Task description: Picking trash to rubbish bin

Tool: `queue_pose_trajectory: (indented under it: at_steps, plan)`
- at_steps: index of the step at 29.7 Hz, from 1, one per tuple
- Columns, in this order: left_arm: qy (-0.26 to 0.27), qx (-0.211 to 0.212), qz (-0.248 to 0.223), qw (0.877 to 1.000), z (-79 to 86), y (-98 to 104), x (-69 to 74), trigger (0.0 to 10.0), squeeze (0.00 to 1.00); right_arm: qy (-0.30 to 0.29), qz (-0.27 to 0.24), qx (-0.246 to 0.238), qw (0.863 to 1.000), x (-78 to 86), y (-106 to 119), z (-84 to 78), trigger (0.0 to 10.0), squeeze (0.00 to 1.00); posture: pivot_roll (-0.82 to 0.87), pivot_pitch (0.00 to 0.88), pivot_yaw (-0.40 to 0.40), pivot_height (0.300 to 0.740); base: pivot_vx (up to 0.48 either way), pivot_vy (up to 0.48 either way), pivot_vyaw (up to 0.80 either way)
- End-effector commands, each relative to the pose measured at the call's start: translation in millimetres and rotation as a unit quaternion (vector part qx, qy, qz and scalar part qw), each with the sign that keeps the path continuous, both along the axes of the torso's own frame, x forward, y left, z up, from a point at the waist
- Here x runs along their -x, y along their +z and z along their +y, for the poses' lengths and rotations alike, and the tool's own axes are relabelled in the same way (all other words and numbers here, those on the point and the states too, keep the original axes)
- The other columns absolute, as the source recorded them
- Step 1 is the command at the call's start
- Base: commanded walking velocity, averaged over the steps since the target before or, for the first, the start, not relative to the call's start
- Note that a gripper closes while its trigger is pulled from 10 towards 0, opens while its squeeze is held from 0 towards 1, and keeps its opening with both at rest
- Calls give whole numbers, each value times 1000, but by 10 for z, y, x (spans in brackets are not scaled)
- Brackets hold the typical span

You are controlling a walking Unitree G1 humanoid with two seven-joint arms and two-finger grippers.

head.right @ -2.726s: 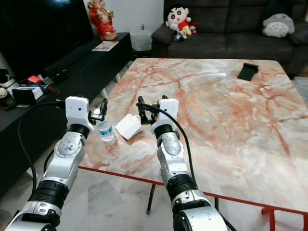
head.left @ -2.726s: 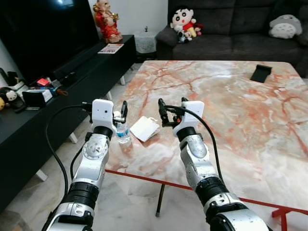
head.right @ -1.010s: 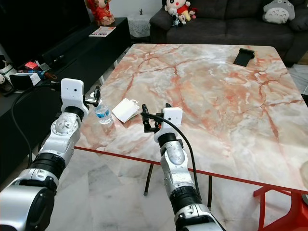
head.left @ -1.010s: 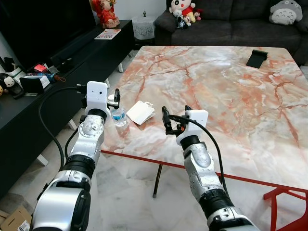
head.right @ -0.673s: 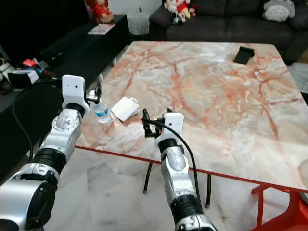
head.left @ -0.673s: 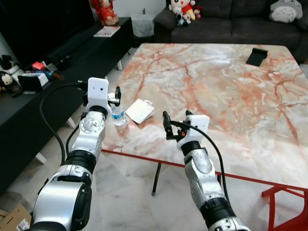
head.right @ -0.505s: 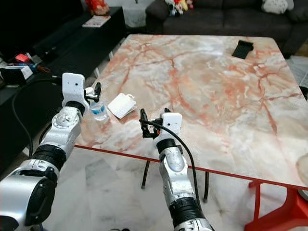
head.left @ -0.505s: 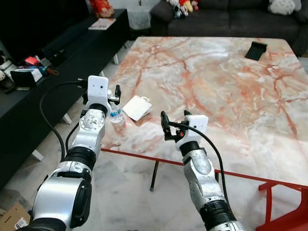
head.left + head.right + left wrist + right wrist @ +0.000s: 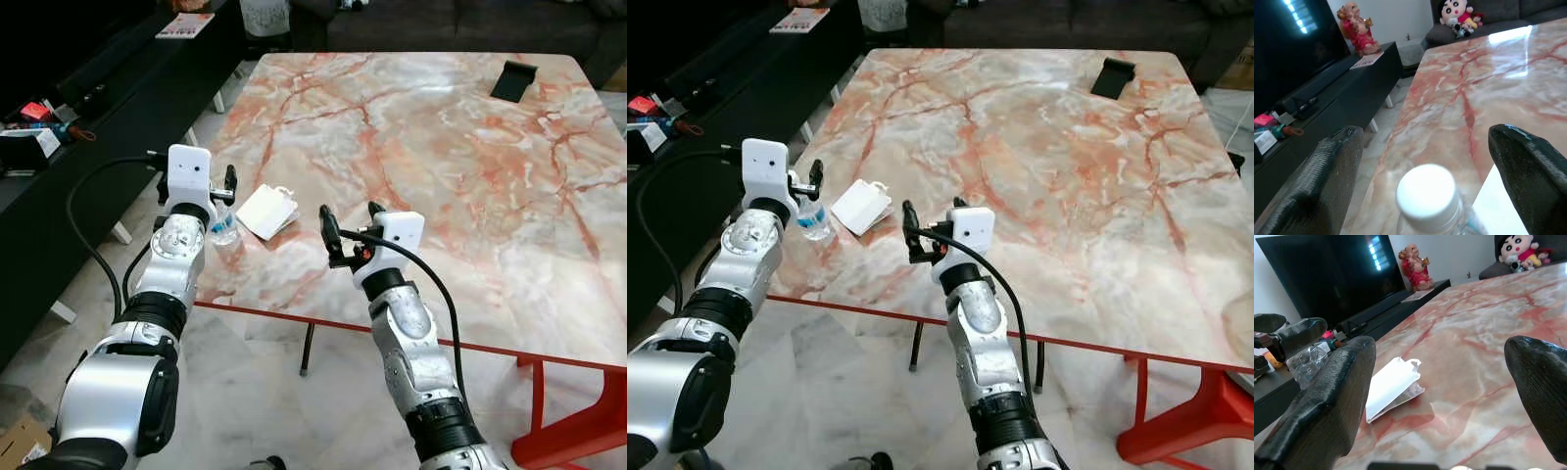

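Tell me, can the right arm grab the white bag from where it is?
Probably yes. The right gripper hovers open over the table edge, with the bag lying flat just ahead to its left and bare marble between them.

Plastic bottle [image 9: 223, 228]: top partly hidden behind left gripper [image 9: 196, 183]; base cut off in left wrist view. Red stool [image 9: 1205, 411], 4 o'clock: cropped. Shelf clutter [image 9: 37, 125], 10 o'clock: too small to identify.
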State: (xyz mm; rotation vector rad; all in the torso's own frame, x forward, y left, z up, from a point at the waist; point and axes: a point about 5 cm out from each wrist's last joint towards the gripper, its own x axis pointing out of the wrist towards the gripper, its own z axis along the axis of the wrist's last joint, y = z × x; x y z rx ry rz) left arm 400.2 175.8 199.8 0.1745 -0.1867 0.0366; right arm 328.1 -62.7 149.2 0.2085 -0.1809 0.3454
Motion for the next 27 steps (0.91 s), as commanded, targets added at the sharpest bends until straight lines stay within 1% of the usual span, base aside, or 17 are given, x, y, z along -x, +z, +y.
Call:
queue_pose_trajectory:
  at_steps: [1,2,3,4,6,9,10,18,25,27]
  plan:
    - [13,-4,3,1000,90,34,-12,10000,0,13,-11,-6,1000,-5,101,70,10000,0,63,169,78,740,0,0,0]
    - [13,-3,3,1000,92,35,-12,4314,0,12,-12,-6,1000,-4,102,66,10000,0,61,171,80,740,0,0,0]
    - [13,-3,4,1000,91,33,-12,1569,0,12,-10,-7,1000,6,100,54,10000,0,57,173,82,740,0,0,0]
    - [13,-3,4,1000,89,32,-13,1569,0,12,-9,-7,1000,11,97,47,10000,0,57,173,82,740,0,0,0]
    - [13,-3,7,1000,72,29,-19,980,0,12,-3,-8,1000,27,67,27,10000,0,56,179,83,740,0,0,0]
    - [12,0,8,1000,55,32,-25,863,0,9,2,-12,1000,41,46,5,10000,0,54,182,85,740,0,0,0]
    - [11,0,8,1000,48,31,-26,0,0,9,2,-12,1000,44,44,2,10000,0,54,183,86,740,0,0,0]
    - [-1,0,12,1000,7,41,-39,0,0,7,6,-14,1000,37,48,-3,10000,0,49,184,91,740,0,0,0]
    - [-3,-1,14,1000,6,48,-47,0,0,7,6,-14,1000,27,50,-6,10000,0,50,182,91,740,0,0,0]
    - [-6,-3,16,1000,9,49,-49,0,0,6,7,-13,1000,10,48,-15,10000,0,47,166,89,740,0,0,0]
